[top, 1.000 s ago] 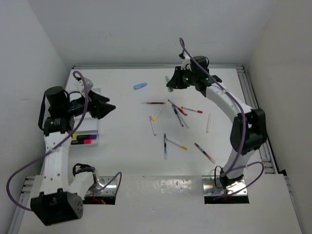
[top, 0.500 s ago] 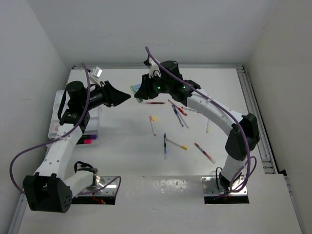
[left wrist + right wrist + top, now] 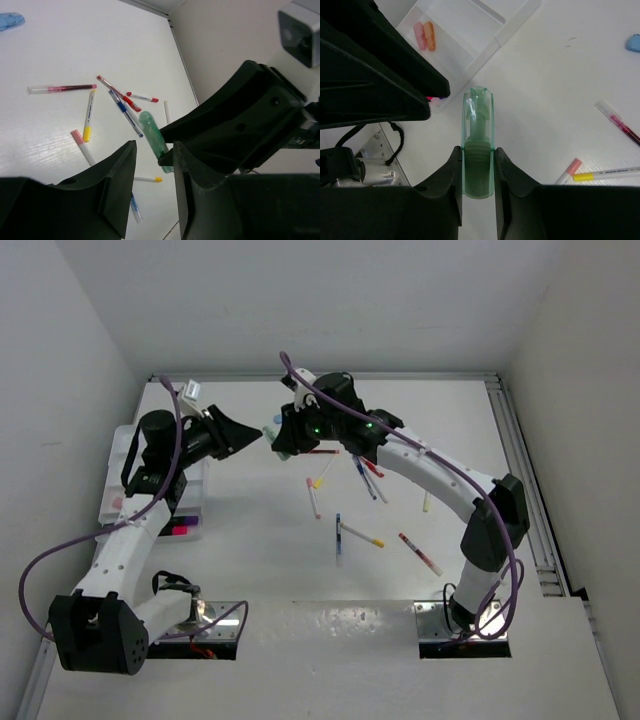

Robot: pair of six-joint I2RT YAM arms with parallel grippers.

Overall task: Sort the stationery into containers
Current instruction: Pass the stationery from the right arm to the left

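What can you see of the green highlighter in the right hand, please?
The green highlighter is a stubby marker of see-through green plastic, its pale cap showing the tip inside, its body darker. The right hand is shut on the body, a finger on each side, the cap end sticking out past them. It is held above the table near the white tray; the partly open left hand faces it closely, apparently not touching.

white arms (image 3: pixel 120 545), black joints (image 3: pixel 497 512) — a purple cable (image 3: pixel 180 440) along each. fingers (image 3: pixel 117 192) are black wedges; a green light (image 3: pixel 315 426) on the right wrist (image 3: pixel 335 415).
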